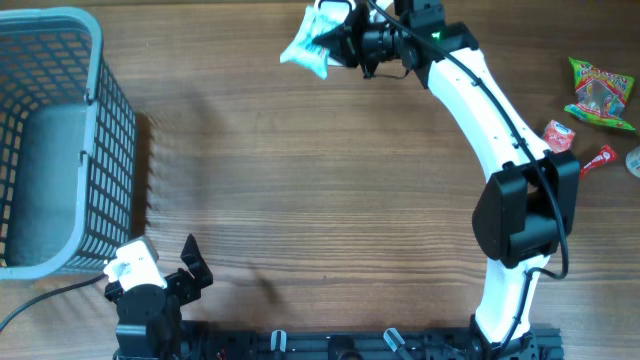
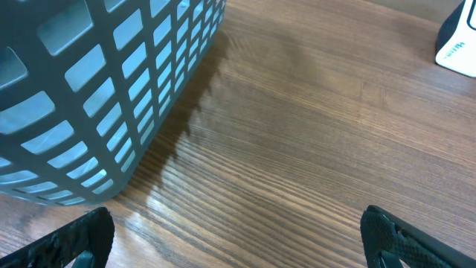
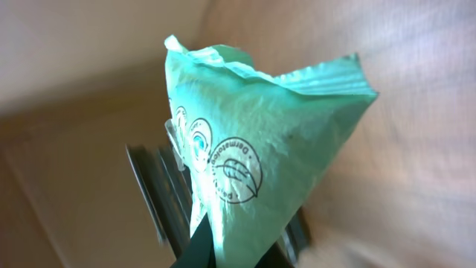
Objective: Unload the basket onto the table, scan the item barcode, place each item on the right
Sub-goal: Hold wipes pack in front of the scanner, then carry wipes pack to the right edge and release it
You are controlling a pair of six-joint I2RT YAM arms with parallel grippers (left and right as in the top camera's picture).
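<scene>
Mint-green pouch [image 1: 306,46] pinched in the right hand [image 1: 336,42], left hand [image 2: 238,243] spread wide.

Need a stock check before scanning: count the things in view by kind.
Basket: 1
Mint-green packet: 1
Green snack bag: 1
Small red packets: 2
Pale item cut off at the edge: 1
Total: 6

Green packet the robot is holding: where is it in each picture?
Overhead: green packet at the top middle, held in the right gripper.
Left wrist: not in it.
Right wrist: green packet fills the middle.
Shared landmark: the wooden table, seen in all three views.
</scene>
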